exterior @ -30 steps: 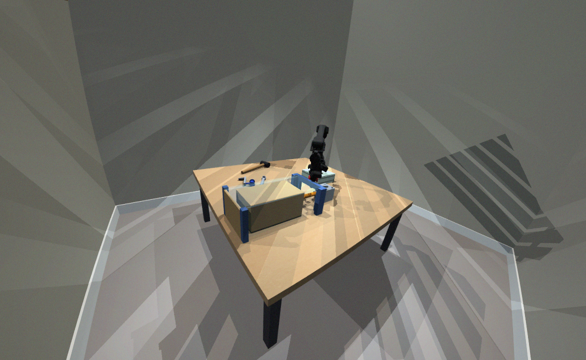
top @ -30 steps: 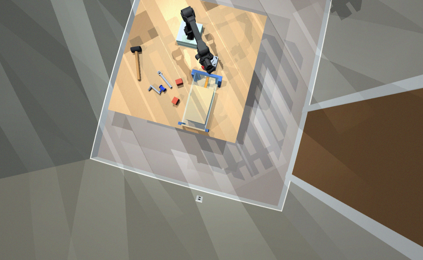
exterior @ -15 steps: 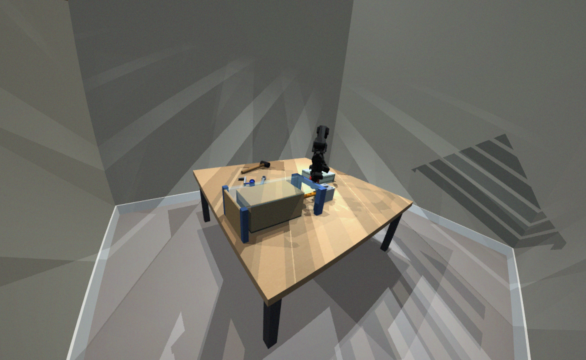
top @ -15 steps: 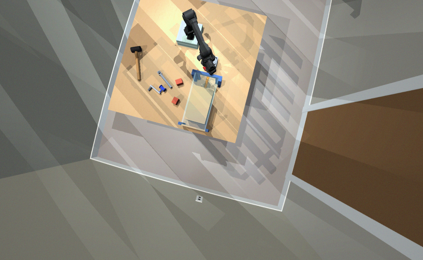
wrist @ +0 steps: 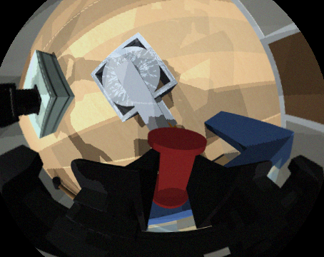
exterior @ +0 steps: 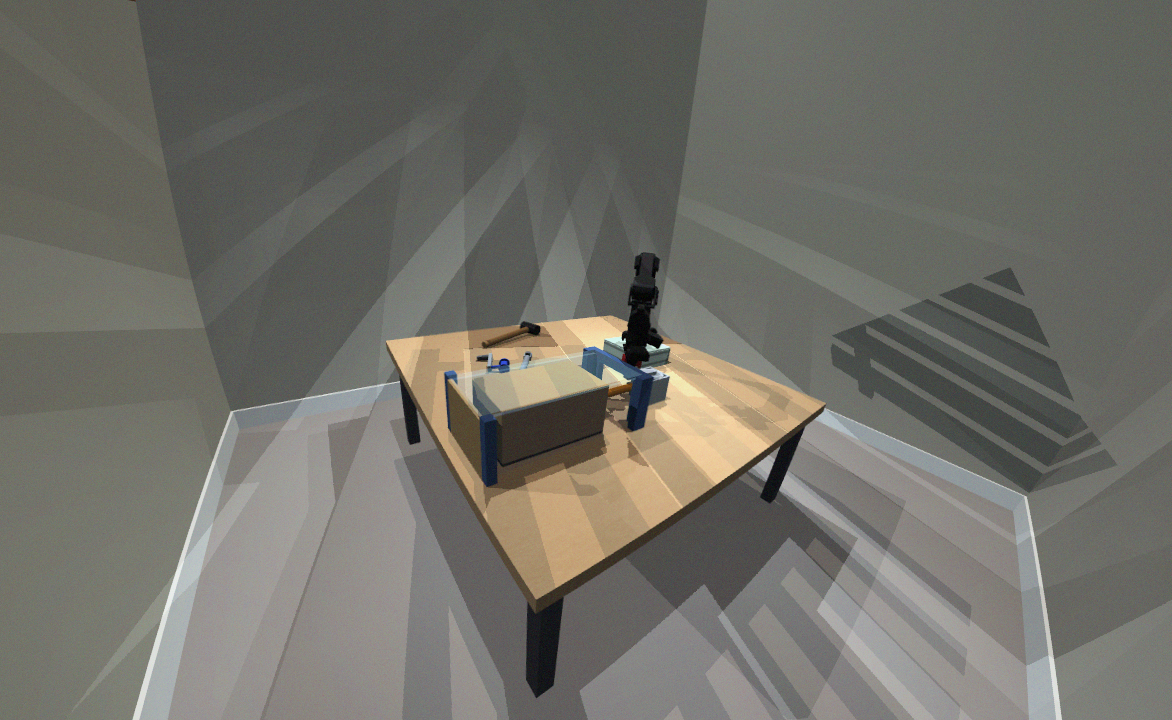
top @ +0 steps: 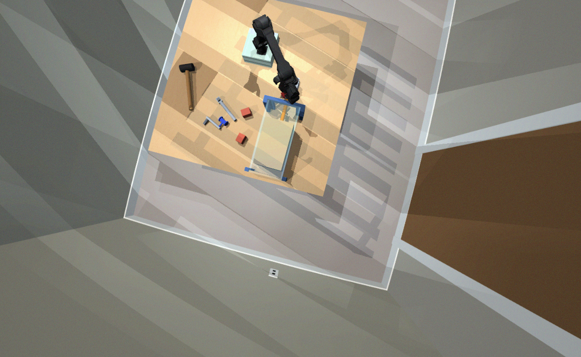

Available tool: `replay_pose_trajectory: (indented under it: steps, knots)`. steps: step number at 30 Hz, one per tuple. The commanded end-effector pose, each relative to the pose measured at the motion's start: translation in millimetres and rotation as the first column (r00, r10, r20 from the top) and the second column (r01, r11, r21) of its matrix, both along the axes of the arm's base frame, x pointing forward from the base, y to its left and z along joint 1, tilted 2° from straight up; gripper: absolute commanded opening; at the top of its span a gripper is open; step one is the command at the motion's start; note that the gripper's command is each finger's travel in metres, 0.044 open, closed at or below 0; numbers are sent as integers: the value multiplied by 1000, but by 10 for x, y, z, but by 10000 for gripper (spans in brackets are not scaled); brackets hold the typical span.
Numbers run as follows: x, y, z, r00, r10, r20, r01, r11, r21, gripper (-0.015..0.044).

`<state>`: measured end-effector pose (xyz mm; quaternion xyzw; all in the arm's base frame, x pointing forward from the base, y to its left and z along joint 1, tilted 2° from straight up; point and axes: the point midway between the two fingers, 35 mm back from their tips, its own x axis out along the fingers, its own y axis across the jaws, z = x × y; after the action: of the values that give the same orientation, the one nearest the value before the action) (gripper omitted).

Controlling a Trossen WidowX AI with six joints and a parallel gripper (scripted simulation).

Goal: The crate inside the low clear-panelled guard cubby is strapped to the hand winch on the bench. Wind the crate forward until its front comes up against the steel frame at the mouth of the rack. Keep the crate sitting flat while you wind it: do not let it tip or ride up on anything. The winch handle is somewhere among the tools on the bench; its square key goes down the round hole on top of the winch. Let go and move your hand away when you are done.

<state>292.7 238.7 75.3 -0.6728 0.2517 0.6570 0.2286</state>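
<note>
My gripper [wrist: 169, 148] [top: 290, 93] is shut on the red knob [wrist: 176, 148] of the winch handle. The handle's grey arm [wrist: 155, 111] runs from the knob to the top of the grey winch [wrist: 133, 76] [exterior: 658, 385]. An orange strap [top: 283, 113] [exterior: 619, 390] leads from the winch through the blue steel frame [top: 268, 98] [exterior: 635, 394] [wrist: 252, 140] to the tan crate [top: 274, 142] [exterior: 545, 420]. The crate sits flat in the clear-panelled cubby [top: 289, 150]. Its front stands a short way behind the frame, with the strap showing in the gap.
A hammer [top: 189, 86] [exterior: 509, 334], a grey wrench [top: 226, 108], a crank with a blue knob [top: 222, 120] and two red blocks [top: 246, 112] [top: 240, 138] lie left of the cubby. The arm's pale base block [top: 257, 53] [wrist: 50, 88] stands behind the winch.
</note>
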Motion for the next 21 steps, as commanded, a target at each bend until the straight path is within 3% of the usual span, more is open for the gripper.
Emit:
replay_pose_trajectory:
  steps: [1,21]
  knots:
    - [-13,226,-26,1000,17,3,-17,999,32,0]
    - [-106,523,-25,1000,17,3,-17,999,35,0]
